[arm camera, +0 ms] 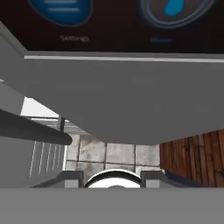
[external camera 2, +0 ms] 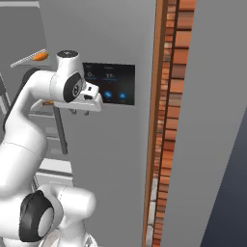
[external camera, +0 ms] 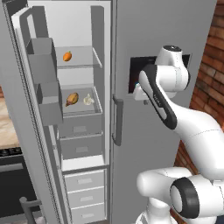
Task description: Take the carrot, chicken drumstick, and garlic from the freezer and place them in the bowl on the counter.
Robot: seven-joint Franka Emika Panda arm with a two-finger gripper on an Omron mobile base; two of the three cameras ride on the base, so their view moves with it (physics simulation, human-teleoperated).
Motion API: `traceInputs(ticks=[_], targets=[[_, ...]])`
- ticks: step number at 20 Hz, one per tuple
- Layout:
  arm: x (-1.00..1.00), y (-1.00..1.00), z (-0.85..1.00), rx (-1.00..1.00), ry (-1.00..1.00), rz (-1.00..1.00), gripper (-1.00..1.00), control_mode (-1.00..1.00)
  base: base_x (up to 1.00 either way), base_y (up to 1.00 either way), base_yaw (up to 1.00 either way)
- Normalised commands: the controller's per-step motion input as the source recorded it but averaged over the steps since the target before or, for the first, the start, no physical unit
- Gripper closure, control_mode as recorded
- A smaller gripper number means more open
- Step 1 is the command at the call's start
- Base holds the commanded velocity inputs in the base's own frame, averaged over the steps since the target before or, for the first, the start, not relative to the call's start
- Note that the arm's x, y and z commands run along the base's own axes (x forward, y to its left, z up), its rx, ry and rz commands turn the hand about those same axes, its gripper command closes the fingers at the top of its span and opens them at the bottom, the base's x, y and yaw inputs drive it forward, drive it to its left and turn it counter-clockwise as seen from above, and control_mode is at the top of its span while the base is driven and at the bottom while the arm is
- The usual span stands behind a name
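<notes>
Freezer open, upper left of frame: one carrot on the upper shelf; one chicken drumstick and one garlic side by side on the shelf below. Gripper, jaws together and empty, hangs centre-left before the display panel.

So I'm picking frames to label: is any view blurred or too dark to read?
Left base view: evenly lit, carrot, chicken drumstick and garlic small but legible. Right base view: flat light, display panel text soft. Hand view: panel lettering blurred.
</notes>
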Motion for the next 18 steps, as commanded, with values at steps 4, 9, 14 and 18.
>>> traceInputs(ticks=[4, 9, 14, 18], targets=[[-0.14, 0.05, 0.00, 0.00, 0.00, 0.00, -1.00, -1.00, 0.00, 0.00, 0.00], [-0.30, 0.13, 0.00, 0.00, 0.00, 0.00, -1.00, -1.00, 0.00, 0.00, 0.00], [-0.23, 0.07, 0.00, 0.00, 0.00, 0.00, -1.00, -1.00, 0.00, 0.00, 0.00], [-0.15, 0.00, 0.00, 0.00, -0.05, 0.00, -1.00, -1.00, 0.00, 0.00, 0.00]])
